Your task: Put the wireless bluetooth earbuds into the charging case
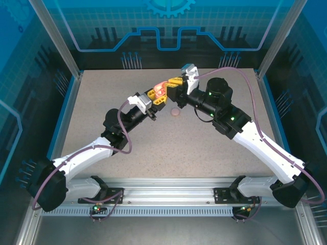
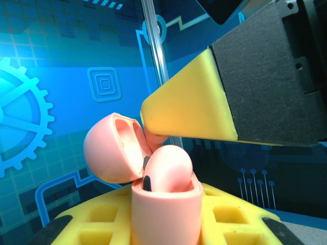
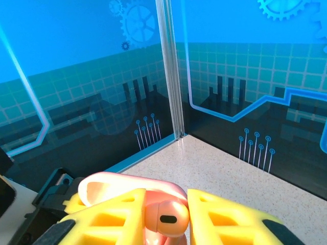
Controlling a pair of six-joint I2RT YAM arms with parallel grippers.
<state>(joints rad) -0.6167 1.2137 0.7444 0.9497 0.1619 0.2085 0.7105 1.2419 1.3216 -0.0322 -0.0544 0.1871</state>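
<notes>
My left gripper [image 1: 155,97] is shut on a pink charging case [image 2: 163,214], held upright above the table with its lid [image 2: 110,148] swung open. One pink earbud [image 2: 171,168] sits in the case's mouth, a black mark on its side. My right gripper [image 3: 166,218] is shut on another pink earbud [image 3: 167,219], just over the open case beside the lid [image 3: 122,184]. In the left wrist view a right finger [image 2: 189,107] reaches in from the upper right, with a bit of pink [image 2: 156,138] under its tip. In the top view the right gripper [image 1: 172,86] meets the case [image 1: 160,88] at the table's far middle.
A small round pink object [image 1: 175,113] lies on the speckled table [image 1: 204,153] just in front of the two grippers. Blue printed walls [image 1: 168,25] close the table at the back and sides, with a post [image 3: 171,76] at each far corner.
</notes>
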